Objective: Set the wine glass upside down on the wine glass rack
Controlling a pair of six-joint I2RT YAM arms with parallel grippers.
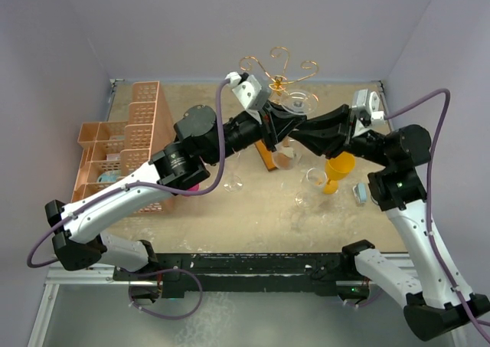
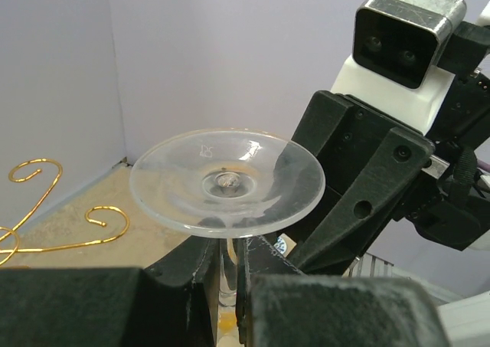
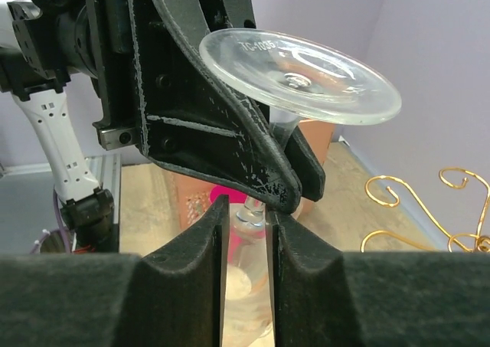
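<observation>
The clear wine glass [image 2: 227,180] hangs upside down, its round foot [image 1: 298,100] on top and its bowl [image 1: 285,157] below. My left gripper [image 2: 227,243] is shut on the stem just under the foot. From the other side, my right gripper [image 3: 246,209] is closing in on the glass lower down, where the stem meets the bowl, with its pads not yet against the glass. The left gripper's black fingers [image 3: 230,132] sit directly above it. Just behind both grippers [image 1: 287,129] stands the wine glass rack [image 1: 277,67], its gold scroll arms [image 3: 421,209] bare.
An orange lattice crate [image 1: 126,140] with compartments stands at the left. A yellow cup [image 1: 337,171], a clear glass [image 1: 316,178], a second clear glass [image 1: 233,180] and a small bluish item [image 1: 360,192] sit on the table. Lilac walls close in the back and sides.
</observation>
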